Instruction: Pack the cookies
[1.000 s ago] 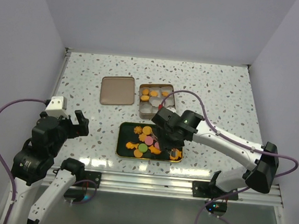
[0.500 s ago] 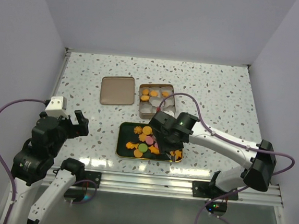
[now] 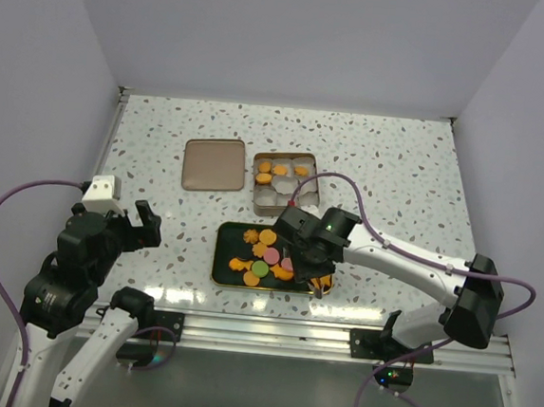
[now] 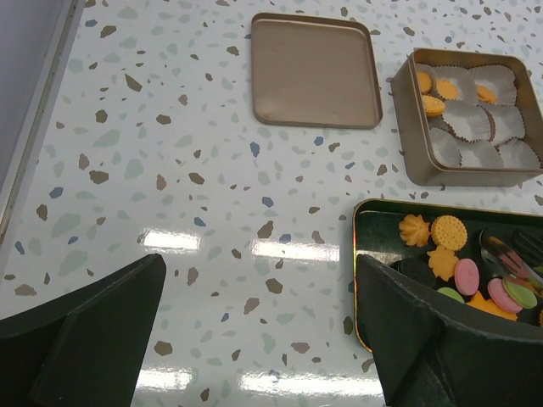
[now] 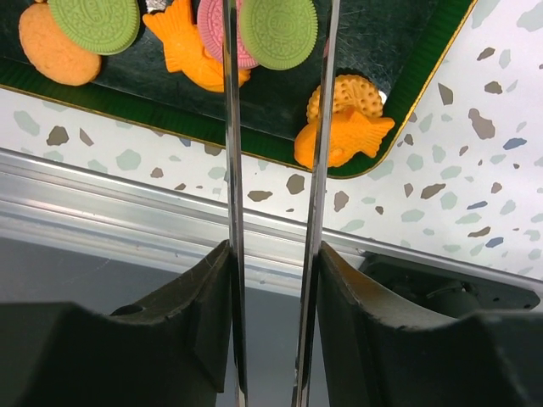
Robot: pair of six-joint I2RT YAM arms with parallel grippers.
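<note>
Top external view shows the left claw [image 3: 146,223] well to the left of the dark green rectangular tray with a golden rim [image 3: 217,256], which lies on the speckled white counter [image 3: 399,167]. Its fingers are spread wide and hold nothing. I think it is parked there to leave room for the other arm.

Behind the tray, a little to the left, lies one flat square lid of copper-brown metal [image 4: 314,69], put aside so that the box is open for packing. Just behind the tray stands one square metal tin [image 4: 400,127] lined with white pleated paper cups [image 4: 479,154]. I count nine cups, probably there to keep the pieces apart.

The small flat cookies [image 4: 448,231] are in two places. Four orange ones sit in cups in the tin, and the others lie loose on the tray. The arm covers some, so I cannot give the total. The right wrist view shows two green rounds, one pink round, two orange fish and two orange rounds.

Over the right part of the tray, the right claw [image 3: 303,263] has its thin metal fingers [image 5: 231,127] on both sides of one green round cookie [image 5: 278,30], likely to take it by the edges. Whether they press it I cannot tell.
</note>
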